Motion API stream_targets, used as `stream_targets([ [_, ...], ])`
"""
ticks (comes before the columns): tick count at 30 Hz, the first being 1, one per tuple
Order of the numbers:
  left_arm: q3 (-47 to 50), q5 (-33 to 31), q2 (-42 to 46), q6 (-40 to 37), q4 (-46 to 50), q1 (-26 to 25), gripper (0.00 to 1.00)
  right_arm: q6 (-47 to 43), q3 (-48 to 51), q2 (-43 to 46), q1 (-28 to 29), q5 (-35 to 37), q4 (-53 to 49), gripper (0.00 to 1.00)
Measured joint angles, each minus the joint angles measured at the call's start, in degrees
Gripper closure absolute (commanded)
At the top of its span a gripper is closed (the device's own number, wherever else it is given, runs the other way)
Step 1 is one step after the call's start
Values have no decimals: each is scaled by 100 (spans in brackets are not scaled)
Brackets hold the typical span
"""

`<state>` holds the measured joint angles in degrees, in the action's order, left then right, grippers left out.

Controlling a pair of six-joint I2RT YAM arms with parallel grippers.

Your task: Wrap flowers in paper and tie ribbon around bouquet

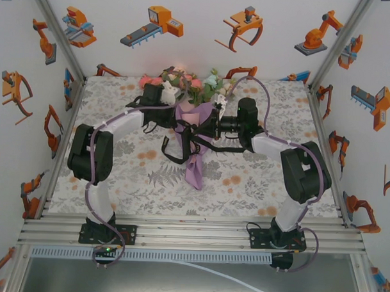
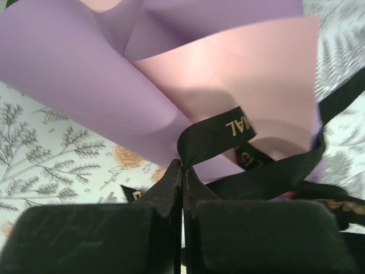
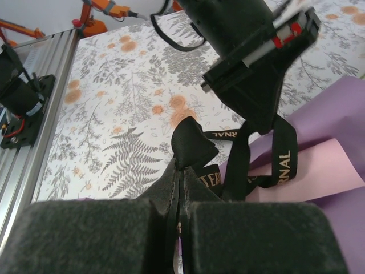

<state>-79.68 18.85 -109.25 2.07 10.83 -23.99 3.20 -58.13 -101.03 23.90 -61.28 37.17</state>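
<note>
Ribbon [image 2: 228, 128] in the tight-shut left hand [image 2: 182, 171] and the tight-shut right hand [image 3: 178, 171], just beside the lilac paper [image 2: 68, 68]

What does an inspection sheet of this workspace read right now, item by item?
Surface: table with a grey and orange floral cover, lying flat.
Job's things: flowers bunched at the far end of the purple paper cone, which lies on the table; black ribbon looped about the cone's middle.
Clutter: nothing seen.
End effectors: left end effector shut on the ribbon; right end effector shut on the ribbon.
Cables: purple-grey cables run along both arms.
Surroundings: white walls printed with orange robot pictures; aluminium frame at the near edge.
</note>
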Motion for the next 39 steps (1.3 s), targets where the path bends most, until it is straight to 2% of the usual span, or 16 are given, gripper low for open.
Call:
stream_targets([
  [7, 83, -507, 1115, 2275, 105, 116, 99, -101, -387, 0, 267, 1373, -1377, 100],
  [12, 535, -984, 1910, 3672, 452, -9, 99, 225, -555, 0, 356, 2400, -1928, 100],
  [15, 1032, -1333, 2116, 4343, 734, -387, 99, 474, -691, -2, 350, 2793, -2317, 100],
  [19, 1563, -1961, 2210, 5016, 868, -1285, 96, 739, -831, -2, 350, 3263, -2540, 100],
  [22, 1926, -2275, 2280, 5134, 382, -1939, 89, 868, -833, -2, 348, 3416, -2677, 100],
  [25, 2059, -2262, 2142, 5110, -149, -2315, 78, 994, -833, -2, 332, 3438, -2776, 100],
  [26, 2052, -2256, 2046, 5090, -299, -2382, 74, 1021, -833, -2, 328, 3436, -2804, 97],
  [27, 2052, -2240, 1945, 5062, -437, -2437, 69, 1038, -833, -2, 321, 3436, -2852, 94],
  [30, 2061, -2238, 1753, 4935, -651, -2520, 56, 1049, -833, 0, 313, 3436, -2988, 93],
  [33, 2133, -2304, 1816, 4688, -872, -2540, 48, 1019, -831, 20, 313, 3423, -3077, 93],
  [36, 2138, -2341, 1954, 4325, -1025, -2538, 44, 962, -826, 68, 313, 3353, -3093, 93],
  [39, 2142, -2312, 2186, 3877, -1128, -2538, 43, 876, -815, 109, 313, 3230, -3080, 95],
])
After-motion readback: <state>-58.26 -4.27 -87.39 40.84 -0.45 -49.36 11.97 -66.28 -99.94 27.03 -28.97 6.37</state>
